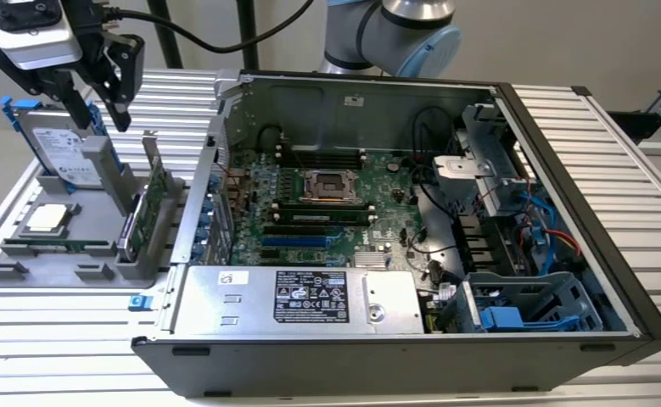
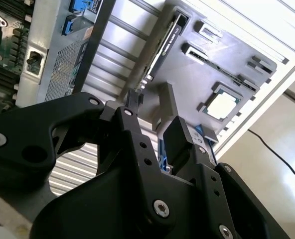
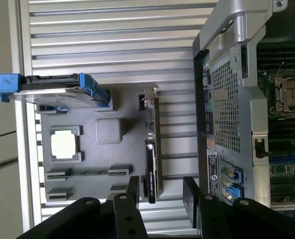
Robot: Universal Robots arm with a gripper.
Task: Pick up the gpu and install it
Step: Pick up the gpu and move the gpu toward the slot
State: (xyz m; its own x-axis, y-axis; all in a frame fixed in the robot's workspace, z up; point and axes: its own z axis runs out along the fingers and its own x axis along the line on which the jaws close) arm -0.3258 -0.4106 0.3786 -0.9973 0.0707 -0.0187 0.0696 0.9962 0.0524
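The gpu (image 1: 147, 208) stands on edge in a slot of the grey holder (image 1: 47, 273) at the exterior view's left, its silver bracket pointing up. In the first wrist view the gpu (image 3: 151, 149) shows edge-on as a thin dark card, and it sits further off in the second wrist view (image 2: 163, 42). My gripper (image 1: 100, 117) hangs open above the holder, higher than the card and touching nothing. Its black fingers (image 3: 132, 191) stand apart to either side of the card's line. The gripper (image 2: 155, 122) holds nothing.
A silver hard drive (image 1: 64, 148) in a blue frame stands in the holder beside the gpu, close below the fingers. A processor chip (image 1: 47, 219) lies flat there. The open computer case (image 1: 585, 182) fills the right, with its motherboard (image 1: 319, 199) exposed.
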